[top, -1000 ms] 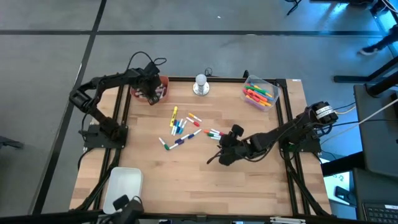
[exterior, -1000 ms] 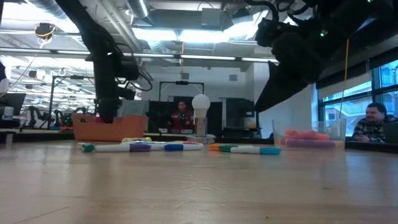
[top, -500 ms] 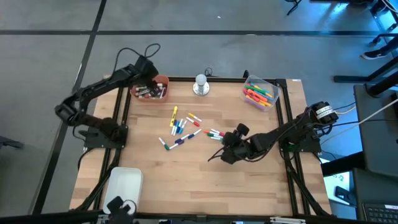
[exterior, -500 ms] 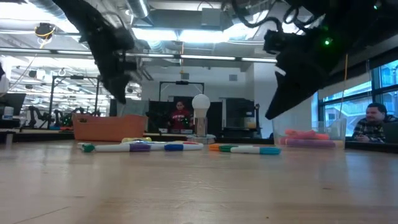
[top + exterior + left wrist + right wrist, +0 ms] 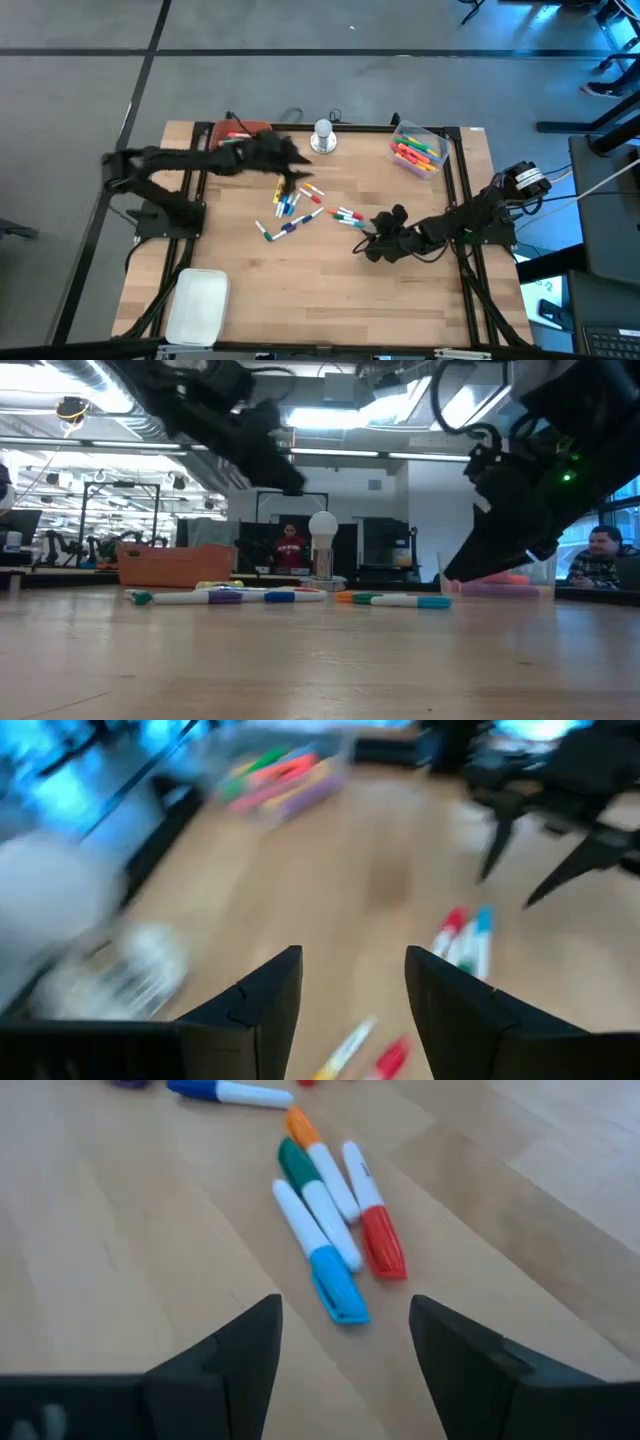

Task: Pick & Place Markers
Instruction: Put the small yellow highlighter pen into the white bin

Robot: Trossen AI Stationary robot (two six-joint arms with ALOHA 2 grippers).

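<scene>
Wooden tabletop (image 5: 300, 290), high view: loose capped markers (image 5: 290, 208) at centre; left gripper (image 5: 297, 158) at their 12 o'clock, right gripper (image 5: 364, 243) at 4 o'clock. Left wrist: fingers parted, empty. Right wrist: jaws apart, empty, blue-capped marker (image 5: 315, 1256) just ahead.

Markers (image 5: 290, 597) in a row on the tabletop (image 5: 320, 660), orange bin (image 5: 176, 565) behind, seemingly farther back.

overhead, table-level and close wrist views share the markers (image 5: 288, 208).
</scene>
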